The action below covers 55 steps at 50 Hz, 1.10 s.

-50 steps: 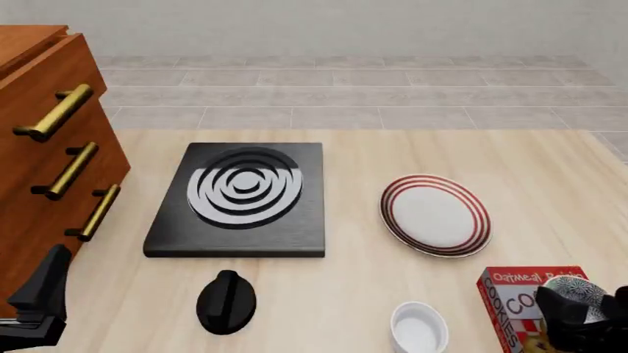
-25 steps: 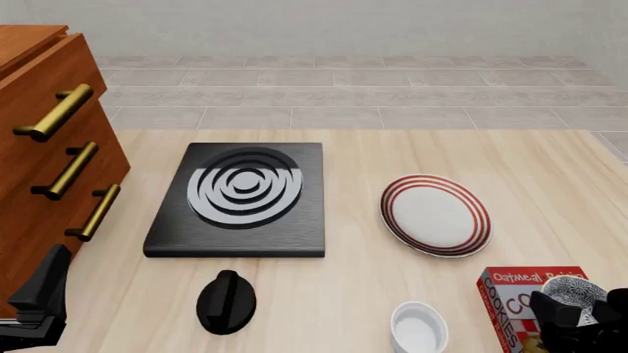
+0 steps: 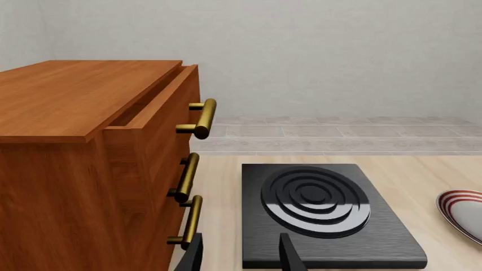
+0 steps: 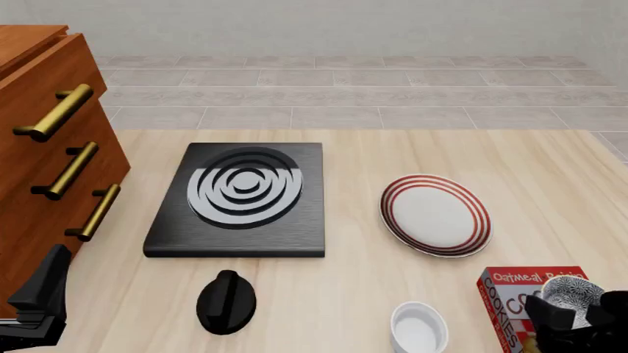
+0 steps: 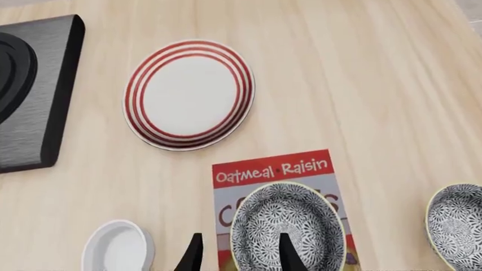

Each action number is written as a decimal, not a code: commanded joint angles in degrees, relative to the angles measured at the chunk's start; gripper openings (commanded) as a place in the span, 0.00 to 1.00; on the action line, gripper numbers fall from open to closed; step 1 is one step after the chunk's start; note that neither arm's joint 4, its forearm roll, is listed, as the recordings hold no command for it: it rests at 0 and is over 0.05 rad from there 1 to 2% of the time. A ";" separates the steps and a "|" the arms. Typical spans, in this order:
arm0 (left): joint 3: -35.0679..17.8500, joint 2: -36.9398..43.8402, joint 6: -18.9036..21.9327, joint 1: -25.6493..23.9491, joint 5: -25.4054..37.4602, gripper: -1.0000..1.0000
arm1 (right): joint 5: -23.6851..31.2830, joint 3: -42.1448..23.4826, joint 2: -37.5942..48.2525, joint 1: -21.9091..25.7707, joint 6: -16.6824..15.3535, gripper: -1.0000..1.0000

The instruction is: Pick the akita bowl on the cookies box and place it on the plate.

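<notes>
The akita bowl [image 5: 288,227] [image 4: 574,290], dark with a white speckled pattern, sits upright on the red cookies box [image 5: 272,169] [image 4: 510,288] at the table's near right. My right gripper [image 5: 237,257] [image 4: 579,327] hovers over it, open. One finger is above the bowl's inside and the other is outside its rim, over the box edge. The red-ringed white plate [image 5: 188,94] [image 4: 434,215] lies bare beyond the box. My left gripper [image 3: 241,257] is open and holds nothing, at the near left beside the cabinet.
A black stove burner slab [image 4: 240,195] lies mid-table with a black knob [image 4: 226,301] in front of it. A plain white small bowl [image 4: 419,329] stands left of the box. A second patterned bowl [image 5: 455,226] sits right of the box. A wooden drawer cabinet [image 4: 49,147] fills the left.
My right gripper has sunk slightly toward the near edge in the front view, so more of the akita bowl shows. Bowl, box and left arm have not moved.
</notes>
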 commanded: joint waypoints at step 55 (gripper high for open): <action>0.00 0.00 0.00 0.00 0.00 1.00 | -17.81 -1.10 6.33 2.27 -16.79 0.00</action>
